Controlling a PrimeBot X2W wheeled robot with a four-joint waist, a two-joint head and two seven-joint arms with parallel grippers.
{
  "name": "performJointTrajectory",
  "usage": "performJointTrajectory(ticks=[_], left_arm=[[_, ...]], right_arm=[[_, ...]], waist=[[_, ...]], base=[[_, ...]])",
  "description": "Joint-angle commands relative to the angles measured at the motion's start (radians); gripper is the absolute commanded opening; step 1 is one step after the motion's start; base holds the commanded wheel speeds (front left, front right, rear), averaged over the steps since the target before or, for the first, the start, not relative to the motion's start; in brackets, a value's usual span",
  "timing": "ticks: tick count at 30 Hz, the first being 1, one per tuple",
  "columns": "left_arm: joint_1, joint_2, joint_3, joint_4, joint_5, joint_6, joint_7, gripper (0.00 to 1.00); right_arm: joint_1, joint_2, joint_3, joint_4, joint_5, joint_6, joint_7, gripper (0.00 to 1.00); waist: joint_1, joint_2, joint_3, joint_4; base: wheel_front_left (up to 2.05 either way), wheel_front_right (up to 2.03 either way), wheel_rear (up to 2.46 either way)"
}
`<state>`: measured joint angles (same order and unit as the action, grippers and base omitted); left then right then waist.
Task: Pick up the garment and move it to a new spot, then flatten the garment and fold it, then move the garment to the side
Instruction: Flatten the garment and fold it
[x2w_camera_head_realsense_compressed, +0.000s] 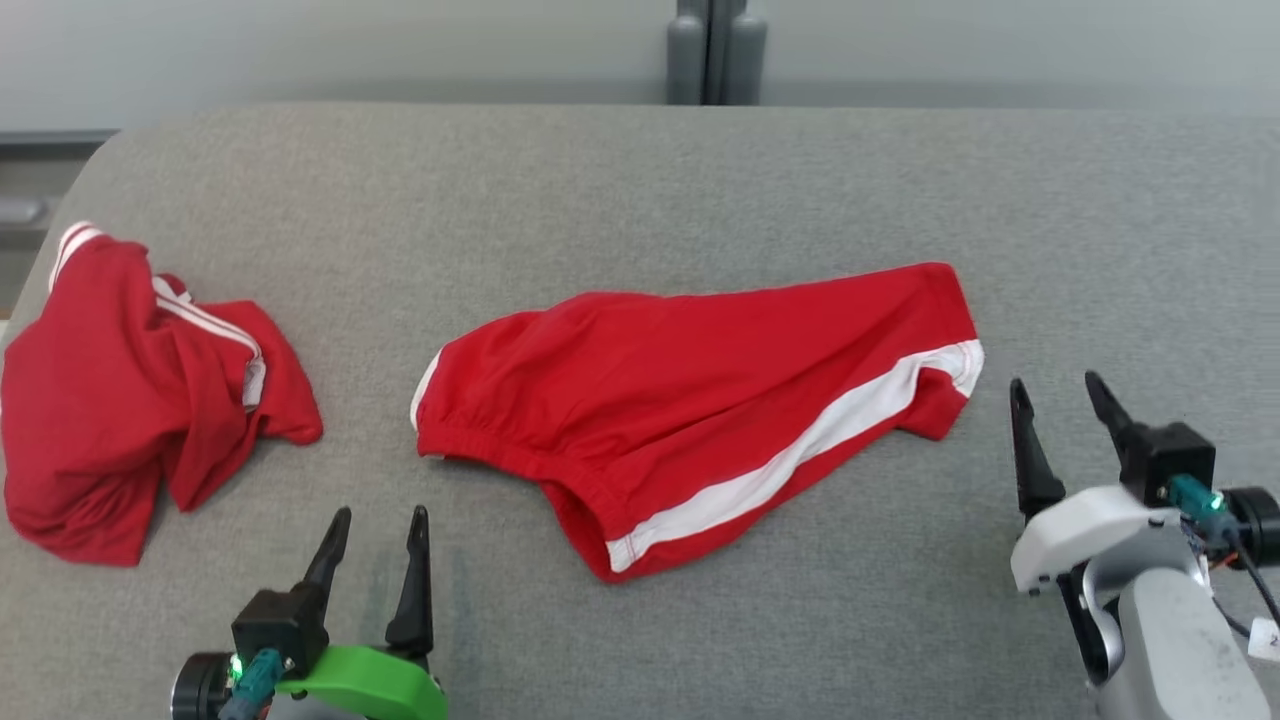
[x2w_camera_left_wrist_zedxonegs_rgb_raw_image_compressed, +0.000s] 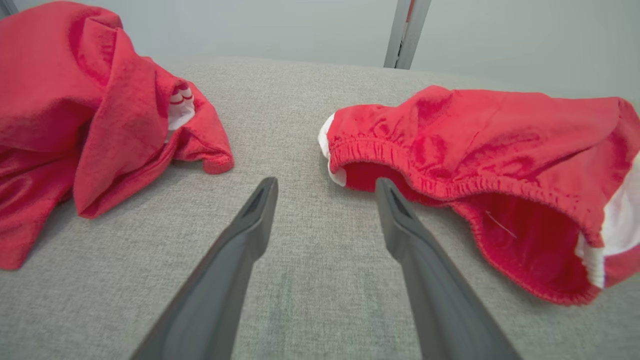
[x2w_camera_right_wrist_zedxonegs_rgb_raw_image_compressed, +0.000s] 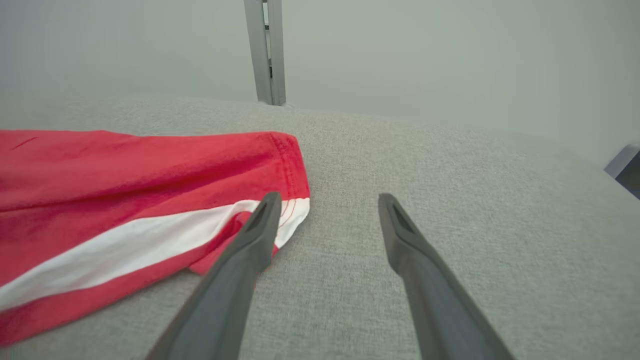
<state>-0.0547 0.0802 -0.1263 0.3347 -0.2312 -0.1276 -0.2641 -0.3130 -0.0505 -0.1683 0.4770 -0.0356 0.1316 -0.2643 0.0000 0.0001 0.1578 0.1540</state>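
Red shorts with a white side stripe, the garment (x2w_camera_head_realsense_compressed: 700, 390), lie spread across the middle of the grey surface, waistband toward the left and leg hem toward the right. My right gripper (x2w_camera_head_realsense_compressed: 1055, 381) stands open just right of the hem, holding nothing; in the right wrist view its left finger (x2w_camera_right_wrist_zedxonegs_rgb_raw_image_compressed: 250, 245) overlaps the hem corner of the garment (x2w_camera_right_wrist_zedxonegs_rgb_raw_image_compressed: 125, 200), with the right gripper (x2w_camera_right_wrist_zedxonegs_rgb_raw_image_compressed: 329, 196) open. My left gripper (x2w_camera_head_realsense_compressed: 381, 512) is open near the front edge, short of the waistband. In the left wrist view the left gripper (x2w_camera_left_wrist_zedxonegs_rgb_raw_image_compressed: 326, 182) points between the two red cloths, beside the garment's elastic waistband (x2w_camera_left_wrist_zedxonegs_rgb_raw_image_compressed: 450, 185).
A second red garment with white stripes (x2w_camera_head_realsense_compressed: 130, 400) lies crumpled at the far left, near the edge of the grey padded surface (x2w_camera_head_realsense_compressed: 640, 180). A grey post (x2w_camera_head_realsense_compressed: 715, 50) stands behind the far edge. Bare grey surface stretches to the right and behind the shorts.
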Motion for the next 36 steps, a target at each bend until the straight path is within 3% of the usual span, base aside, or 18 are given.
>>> performJointTrajectory(ticks=[1, 11, 19, 25, 31, 36], left_arm=[[0.026, -0.004, 0.012, 0.009, 0.014, -0.005, 0.0, 1.0], [0.106, -0.024, 0.043, 0.013, 0.046, -0.005, 0.0, 1.0], [0.114, -0.028, 0.028, 0.002, 0.034, -0.005, 0.0, 1.0], [0.094, -0.028, -0.071, 0.025, -0.05, -0.005, 0.0, 1.0], [0.048, -0.015, -0.24, 0.087, -0.178, -0.005, 0.0, 1.0], [0.024, 0.003, -0.297, 0.116, -0.219, -0.005, 0.0, 1.0]], right_arm=[[0.04, -0.001, 0.006, -0.003, 0.004, -0.002, 0.0, 1.0], [0.203, -0.002, 0.045, -0.055, 0.018, -0.002, 0.0, 1.0], [0.213, -0.001, 0.044, -0.055, 0.03, -0.002, 0.0, 1.0], [0.196, -0.002, 0.069, -0.061, 0.038, -0.002, 0.0, 1.0], [0.18, -0.002, 0.1, -0.062, 0.04, -0.002, 0.0, 1.0], [0.172, -0.002, 0.105, -0.064, 0.033, -0.002, 0.0, 1.0]], waist=[[0.0, -0.0001, -0.107, -0.103], [0.0, -0.0001, -0.168, -0.15], [0.0, -0.0001, -0.172, -0.154], [0.0, -0.0001, -0.158, -0.158], [0.0, -0.0001, -0.125, -0.183], [0.0, -0.0001, -0.105, -0.207]], base=[[0.0, 0.0, 0.0], [0.0, 0.0, 0.0], [0.0, 0.0, 0.0], [0.0, 0.0, 0.0], [0.0, 0.0, 0.0], [0.0, 0.0, 0.0]])
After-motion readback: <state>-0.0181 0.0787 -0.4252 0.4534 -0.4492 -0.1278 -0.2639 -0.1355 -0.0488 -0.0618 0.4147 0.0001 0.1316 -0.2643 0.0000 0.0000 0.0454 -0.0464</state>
